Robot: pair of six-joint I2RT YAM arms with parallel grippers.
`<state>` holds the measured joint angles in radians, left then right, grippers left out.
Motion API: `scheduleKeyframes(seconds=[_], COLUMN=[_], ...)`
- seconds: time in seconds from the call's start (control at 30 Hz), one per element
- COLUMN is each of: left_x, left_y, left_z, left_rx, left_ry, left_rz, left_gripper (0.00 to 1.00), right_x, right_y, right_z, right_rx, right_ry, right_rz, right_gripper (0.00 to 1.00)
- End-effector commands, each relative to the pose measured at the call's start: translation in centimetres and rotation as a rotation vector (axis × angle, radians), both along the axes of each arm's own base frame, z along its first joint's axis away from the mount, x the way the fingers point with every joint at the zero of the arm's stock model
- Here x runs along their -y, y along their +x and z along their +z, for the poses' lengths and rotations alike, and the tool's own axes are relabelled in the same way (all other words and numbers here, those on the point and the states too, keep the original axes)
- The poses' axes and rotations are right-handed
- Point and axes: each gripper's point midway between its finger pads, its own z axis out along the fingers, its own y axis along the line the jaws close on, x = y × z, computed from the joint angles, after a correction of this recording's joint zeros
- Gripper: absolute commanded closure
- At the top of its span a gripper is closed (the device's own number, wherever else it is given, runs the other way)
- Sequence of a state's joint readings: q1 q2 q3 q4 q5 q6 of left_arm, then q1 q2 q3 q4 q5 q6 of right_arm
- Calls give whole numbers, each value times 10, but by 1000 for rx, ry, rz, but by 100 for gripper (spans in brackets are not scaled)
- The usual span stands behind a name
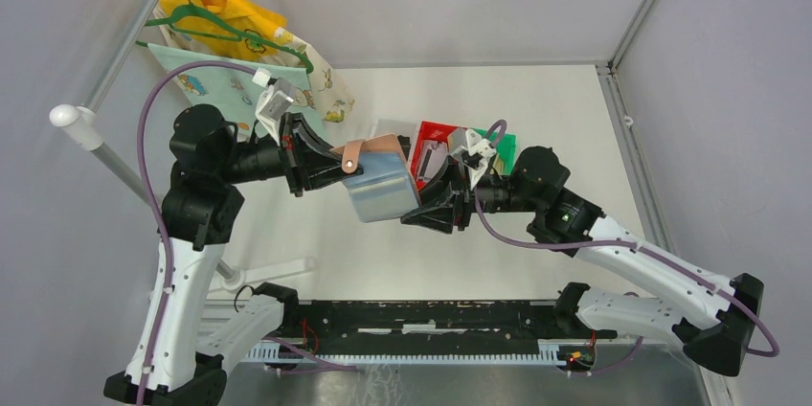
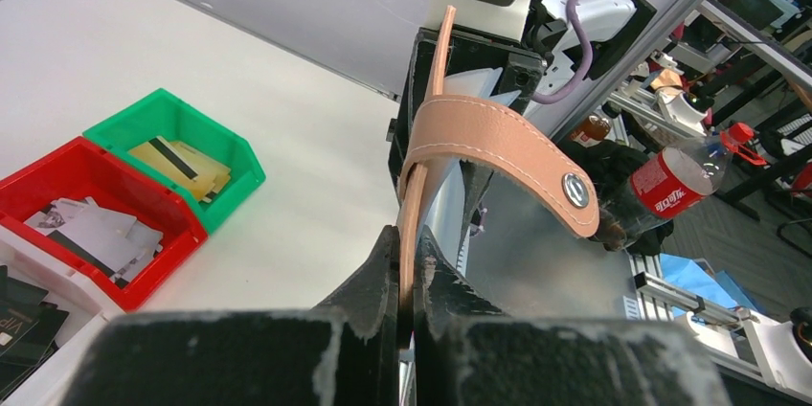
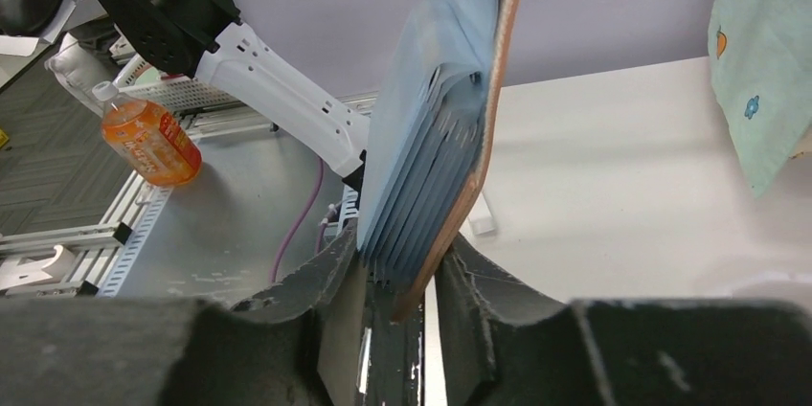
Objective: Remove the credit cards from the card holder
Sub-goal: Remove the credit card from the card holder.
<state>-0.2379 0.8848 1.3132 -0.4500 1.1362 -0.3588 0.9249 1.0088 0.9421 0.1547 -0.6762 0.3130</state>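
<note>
The card holder (image 1: 383, 191) hangs in the air between both arms, its reddish-brown cover open and its snap tab (image 2: 488, 138) curling over. My left gripper (image 1: 321, 165) is shut on the cover's thin edge (image 2: 409, 234). My right gripper (image 3: 400, 238) is still part open around the fanned light blue pockets (image 3: 431, 157) and the brown cover, not yet gripping them. No card shows inside the pockets. Loose credit cards lie in the green bin (image 2: 182, 162) and the red bin (image 2: 91, 234).
Red (image 1: 436, 133) and green (image 1: 505, 143) bins stand just behind the right gripper, with a white bin (image 2: 38, 277) beside them. Printed cloth on a green hanger (image 1: 239, 52) hangs from a rail at the back left. Drink bottles (image 3: 148, 143) stand off the table.
</note>
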Motion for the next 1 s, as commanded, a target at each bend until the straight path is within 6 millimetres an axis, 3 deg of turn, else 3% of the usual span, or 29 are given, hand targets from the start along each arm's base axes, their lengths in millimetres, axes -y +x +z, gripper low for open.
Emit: scheduleKeyframes(seconds=[0.0,0.1,0.17,0.43,0.53,0.67,0.83,0.97], left_x=[-1,-1,-1,-2,-3,-3,-3,-3], left_y=[-11,-12,-13,-15,-16,-16,-19,-25], left_z=[23,23,23,19,21,19,18,20], left_rx=[57,56,58,81,99,98,89,84], left_ry=[-33,-33,-32,-19,-14,-11,-13,-16], left_rz=[-24,-29,-34,-32,-29,-31,-42,-68], left_gripper=[98,98,98,98,98,98,98,98], right_x=[-1,-3,-4,-9,-6,-4,-9,-14], right_y=[7,15,17,6,4,14,44,55], right_z=[32,39,41,40,36,38,47,62], right_rx=[43,36,28,9,18,-3,-66,-81], right_ry=[69,83,91,101,94,97,105,153], right_rz=[-44,-79,-88,-4,-9,-77,-219,-258], right_gripper=[67,75,74,44,40,42,44,43])
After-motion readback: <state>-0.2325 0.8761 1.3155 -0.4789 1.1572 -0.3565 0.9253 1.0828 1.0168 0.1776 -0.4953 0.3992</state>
